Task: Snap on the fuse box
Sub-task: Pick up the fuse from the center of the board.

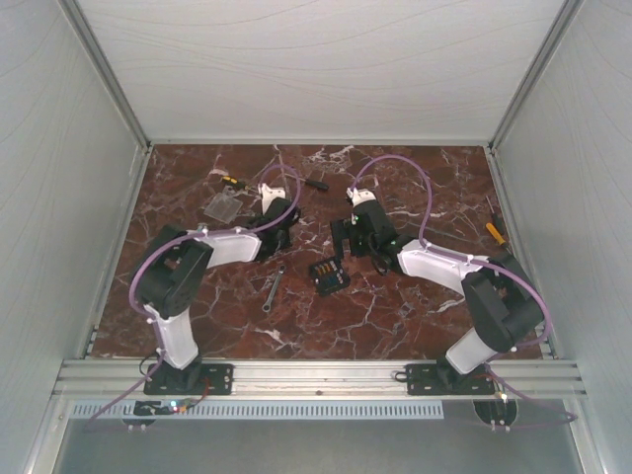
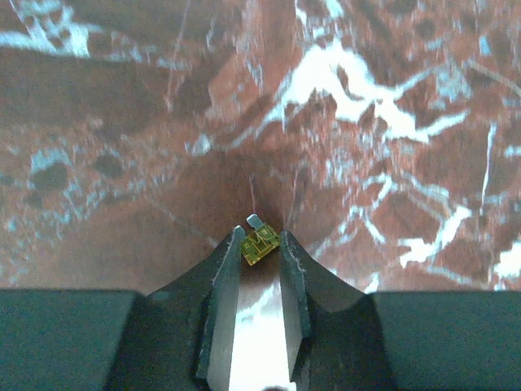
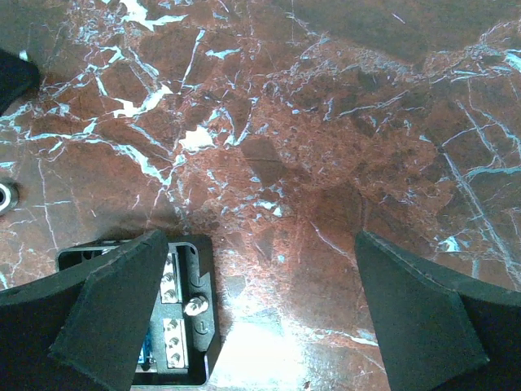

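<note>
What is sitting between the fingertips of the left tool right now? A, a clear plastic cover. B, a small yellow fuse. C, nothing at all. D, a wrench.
B: the left wrist view shows a small yellow fuse caught between the two fingertips of the left tool.
</note>
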Tool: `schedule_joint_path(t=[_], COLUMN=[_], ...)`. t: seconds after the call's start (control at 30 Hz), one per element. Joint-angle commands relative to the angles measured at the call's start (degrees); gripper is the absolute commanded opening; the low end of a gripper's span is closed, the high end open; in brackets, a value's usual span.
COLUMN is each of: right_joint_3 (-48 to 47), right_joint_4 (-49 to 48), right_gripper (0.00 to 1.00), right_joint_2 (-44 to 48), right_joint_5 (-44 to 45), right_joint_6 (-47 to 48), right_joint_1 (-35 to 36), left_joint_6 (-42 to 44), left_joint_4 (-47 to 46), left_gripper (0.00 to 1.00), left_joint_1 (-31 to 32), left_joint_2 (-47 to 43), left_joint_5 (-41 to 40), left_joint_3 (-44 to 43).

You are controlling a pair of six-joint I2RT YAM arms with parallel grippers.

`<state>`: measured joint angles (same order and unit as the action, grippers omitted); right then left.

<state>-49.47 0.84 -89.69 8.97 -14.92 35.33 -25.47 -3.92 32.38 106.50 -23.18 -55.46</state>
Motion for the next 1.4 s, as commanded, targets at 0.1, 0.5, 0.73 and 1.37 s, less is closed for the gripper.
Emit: schedule_joint_path(t=[0.1, 0.5, 0.73, 1.37], right_joint_3=[-1.41, -0.38, -4.92, -19.57], right_joint_4=[-0.68, -1.75, 2.28, 12.06], right_gripper=[0.98, 0.96, 0.94, 0.52], right_joint_2=[-0.43, 1.24, -1.46, -16.22], right_joint_5=[-1.05, -7.17, -6.74, -11.1], right_joint_6=[-0.38, 2.94, 9.18, 11.14], right_joint_1=[-0.24, 0.73, 7.12, 16.17], left_joint_6=[-2.68, -11.63, -12.46, -21.19], left_joint_4=[5.92, 0.05, -2.6, -15.16], left_gripper=[0.23, 0.28, 0.38, 0.56], left_joint_1=[2.87, 5.16, 0.41, -22.85], left_joint_2=[-5.32, -12.42, -18.96, -31.73], left_joint_5=[9.15, 26.02, 31.14, 45.47], left_joint_3=[5.87, 10.81, 15.34, 34.54])
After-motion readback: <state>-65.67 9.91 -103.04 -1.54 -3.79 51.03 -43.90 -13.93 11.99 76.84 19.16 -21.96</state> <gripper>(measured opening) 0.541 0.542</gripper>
